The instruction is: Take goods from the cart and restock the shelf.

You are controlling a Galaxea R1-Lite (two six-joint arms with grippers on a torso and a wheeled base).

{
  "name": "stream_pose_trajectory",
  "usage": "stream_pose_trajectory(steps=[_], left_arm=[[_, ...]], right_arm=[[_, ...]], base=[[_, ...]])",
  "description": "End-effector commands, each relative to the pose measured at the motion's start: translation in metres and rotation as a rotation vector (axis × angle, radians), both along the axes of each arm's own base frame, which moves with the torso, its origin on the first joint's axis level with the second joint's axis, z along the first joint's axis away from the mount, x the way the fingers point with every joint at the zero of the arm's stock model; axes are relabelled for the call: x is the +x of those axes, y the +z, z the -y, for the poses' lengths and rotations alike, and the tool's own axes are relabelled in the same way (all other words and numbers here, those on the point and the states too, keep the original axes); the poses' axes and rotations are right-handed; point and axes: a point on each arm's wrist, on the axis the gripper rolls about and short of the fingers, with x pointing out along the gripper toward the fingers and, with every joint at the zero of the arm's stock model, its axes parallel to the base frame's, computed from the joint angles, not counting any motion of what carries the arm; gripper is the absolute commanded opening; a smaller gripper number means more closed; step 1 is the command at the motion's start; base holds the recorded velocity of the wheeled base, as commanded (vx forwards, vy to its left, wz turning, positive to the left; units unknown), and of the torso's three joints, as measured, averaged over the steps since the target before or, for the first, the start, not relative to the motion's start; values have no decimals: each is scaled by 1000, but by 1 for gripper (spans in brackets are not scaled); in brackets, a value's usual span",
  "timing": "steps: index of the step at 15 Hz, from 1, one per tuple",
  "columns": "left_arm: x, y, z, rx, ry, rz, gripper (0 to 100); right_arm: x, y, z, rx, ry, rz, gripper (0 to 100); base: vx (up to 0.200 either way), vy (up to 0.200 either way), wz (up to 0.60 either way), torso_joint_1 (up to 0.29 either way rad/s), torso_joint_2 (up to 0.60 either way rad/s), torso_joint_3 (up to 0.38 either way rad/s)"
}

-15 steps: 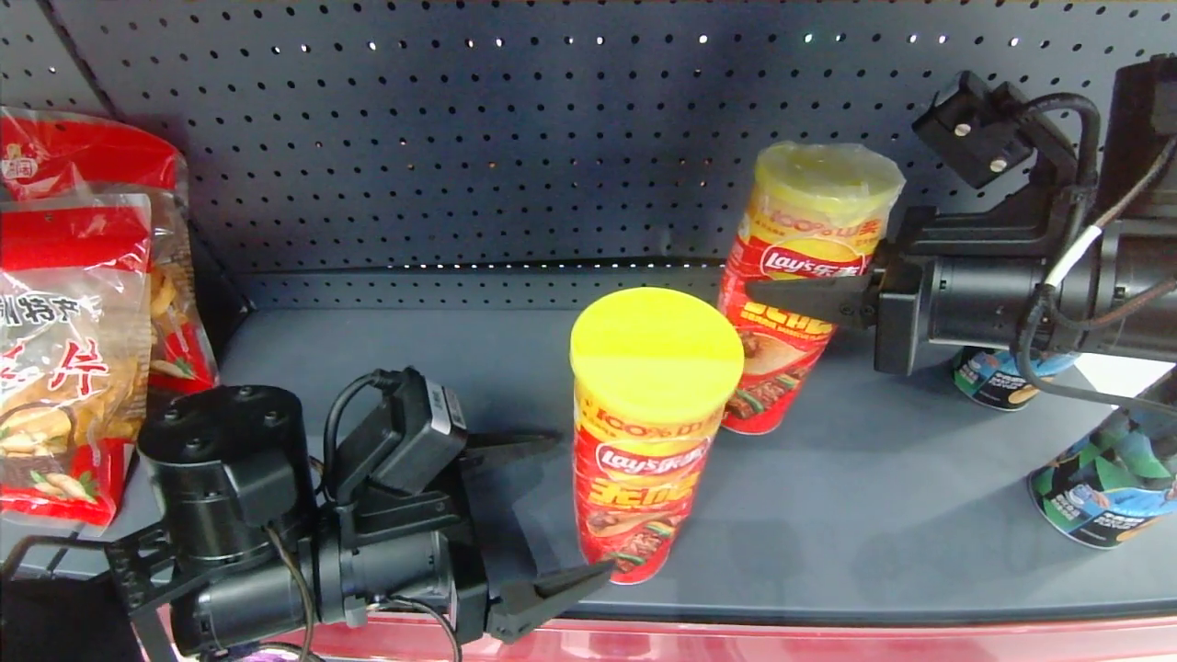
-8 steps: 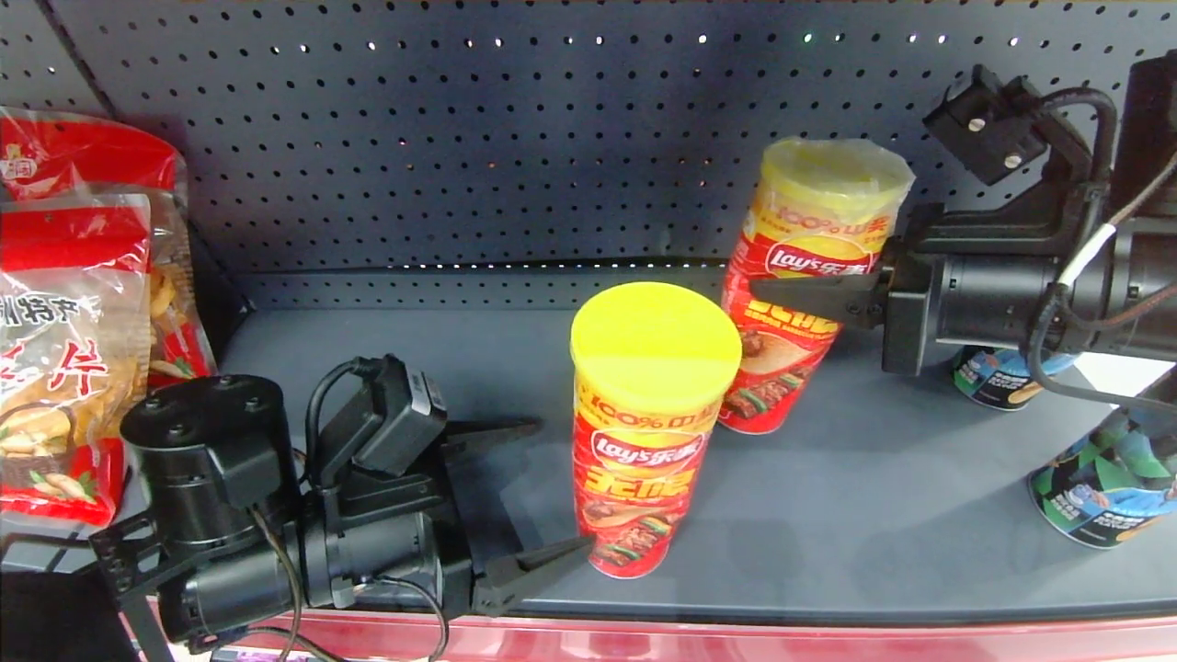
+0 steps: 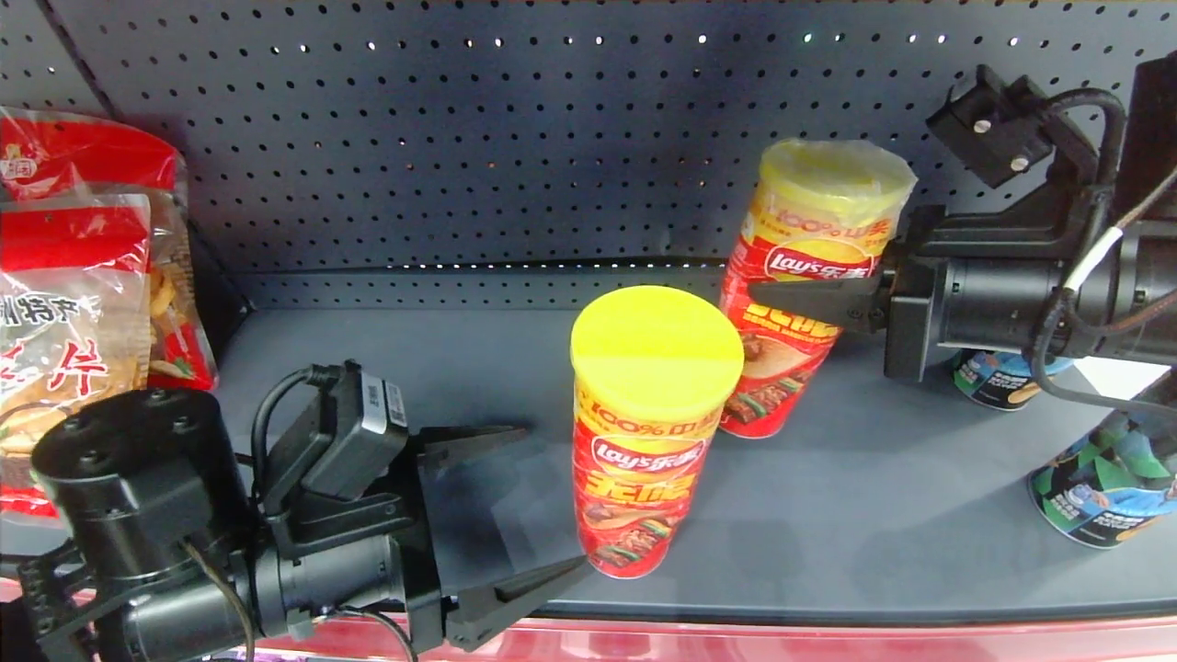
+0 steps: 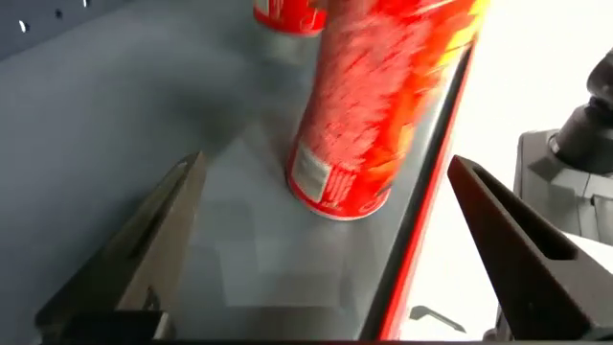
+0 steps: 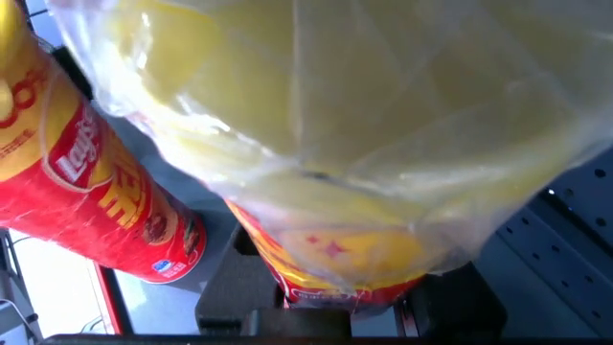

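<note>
Two red chip cans with yellow lids are on the grey shelf (image 3: 874, 496). The front can (image 3: 648, 432) stands upright near the shelf's front edge, also seen as the front can (image 4: 369, 125). My left gripper (image 3: 552, 498) is open just left of it, not touching; its fingers (image 4: 153, 259) flank the can from a distance. The back can (image 3: 809, 285) leans toward the pegboard, its bottom down at the shelf floor. My right gripper (image 3: 782, 294) is shut on its middle, far finger hidden. The held can's plastic-wrapped lid (image 5: 335, 125) looms close.
Red snack bags (image 3: 74, 303) stand at the shelf's left end. Two blue-green cans (image 3: 1103, 487) (image 3: 998, 377) sit at the right, under my right arm. A pegboard wall (image 3: 460, 138) closes the back. A red lip (image 3: 828, 639) runs along the front edge.
My left arm has drawn back leftward, away from the front can, still open. The right gripper and its tilted can shifted very slightly right.
</note>
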Motion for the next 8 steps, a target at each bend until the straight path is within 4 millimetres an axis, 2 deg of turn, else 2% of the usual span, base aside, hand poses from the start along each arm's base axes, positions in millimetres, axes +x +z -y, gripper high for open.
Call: stream_pose_trajectory(steps=[1, 4, 6, 7, 8], left_arm=[[-16, 8, -12, -28, -1, 33, 100], [-36, 30, -37, -97, 52, 140, 100], [-44, 44, -67, -134, 192, 231, 100], [-45, 45, -70, -136, 203, 237, 100], [-73, 39, -94, -143, 307, 276, 100]], right_arm=[[1, -1, -1, 0, 1, -2, 0], [1, -1, 0, -1, -2, -3, 0], [1, -2, 1, -4, -8, -7, 0], [0, -2, 2, -3, -6, -6, 0], [-1, -3, 3, -3, -8, -10, 0]], base=[[0, 0, 0, 0, 0, 0], [0, 0, 0, 0, 0, 0], [0, 0, 0, 0, 0, 0], [0, 0, 0, 0, 0, 0], [0, 0, 0, 0, 0, 0]])
